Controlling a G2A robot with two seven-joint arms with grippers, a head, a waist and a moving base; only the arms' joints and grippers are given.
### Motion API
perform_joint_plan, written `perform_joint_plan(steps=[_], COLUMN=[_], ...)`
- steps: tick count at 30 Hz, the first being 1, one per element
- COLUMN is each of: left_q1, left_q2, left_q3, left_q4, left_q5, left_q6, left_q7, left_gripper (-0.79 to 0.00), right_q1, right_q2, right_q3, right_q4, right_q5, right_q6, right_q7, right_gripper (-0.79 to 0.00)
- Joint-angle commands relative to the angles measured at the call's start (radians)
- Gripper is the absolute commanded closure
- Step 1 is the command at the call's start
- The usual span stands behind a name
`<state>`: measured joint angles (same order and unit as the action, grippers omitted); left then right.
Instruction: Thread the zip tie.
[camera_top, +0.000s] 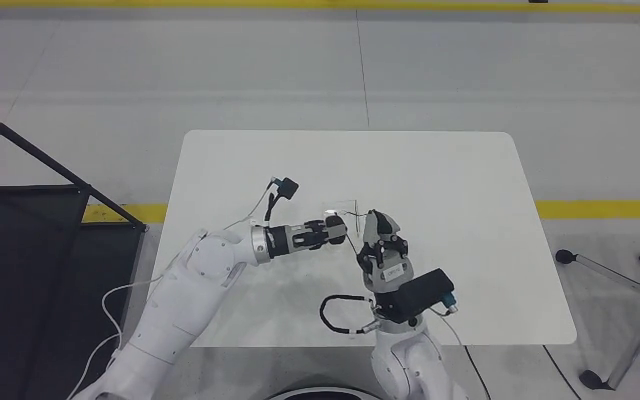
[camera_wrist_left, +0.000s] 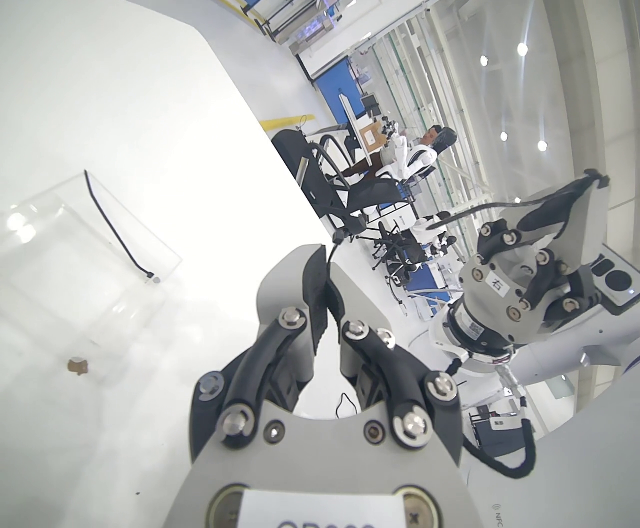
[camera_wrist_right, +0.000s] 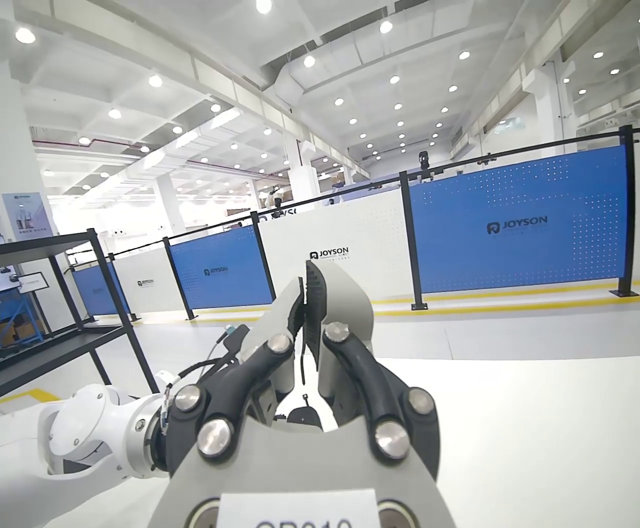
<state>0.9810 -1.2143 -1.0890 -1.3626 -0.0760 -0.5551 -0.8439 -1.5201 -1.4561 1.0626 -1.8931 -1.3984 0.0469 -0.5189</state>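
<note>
Quick headcount of what was there:

- 1 table (camera_top: 450, 200).
- 2 grippers: the left gripper (camera_wrist_left: 325, 282) and the right gripper (camera_wrist_right: 305, 285), each pinching a thin black strand.
- 1 clear box (camera_wrist_left: 45, 280).
- 1 tie (camera_wrist_left: 112, 225) for sure, lying in the box.
- The left strand (camera_wrist_left: 338, 236) and the right strand (camera_wrist_left: 480, 210) were either one more tie or two, honestly couldn't tell. So two or three ties total.
- 1 little brown bit (camera_wrist_left: 77, 366) on the table.
</note>
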Motion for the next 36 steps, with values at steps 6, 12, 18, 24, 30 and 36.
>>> perform_joint_plan(steps=[6, 12, 18, 24, 30, 36], left_q1=[-0.008, -0.008, 0.015, 0.018, 0.016, 0.014], left_q2=[0.0, 0.0, 0.003, 0.006, 0.007, 0.008], left_q3=[0.004, 0.004, 0.003, 0.001, 0.003, 0.006], left_q4=[0.009, 0.009, -0.027, -0.03, -0.028, -0.028], left_q5=[-0.011, -0.011, 0.013, 0.005, -0.002, -0.002], left_q6=[-0.003, -0.003, 0.017, 0.022, 0.021, 0.024], left_q7=[-0.008, -0.008, 0.016, 0.021, 0.022, 0.02], left_gripper=[0.0, 0.0, 0.0, 0.0, 0.0, 0.0], right_q1=[0.02, 0.021, 0.028, 0.033, 0.038, 0.044], right_q2=[-0.003, -0.003, -0.005, -0.007, -0.009, -0.011], right_q3=[-0.008, -0.007, -0.013, -0.017, -0.015, -0.02], right_q4=[0.017, 0.02, 0.033, 0.048, 0.06, 0.069], right_q5=[0.005, 0.0, -0.011, -0.018, -0.011, -0.011], right_q6=[0.01, 0.013, 0.023, 0.042, 0.041, 0.038], right_q7=[0.022, 0.034, 0.025, 0.008, 0.007, 0.006], right_gripper=[0.0, 0.0, 0.0, 0.0, 0.0, 0.0])
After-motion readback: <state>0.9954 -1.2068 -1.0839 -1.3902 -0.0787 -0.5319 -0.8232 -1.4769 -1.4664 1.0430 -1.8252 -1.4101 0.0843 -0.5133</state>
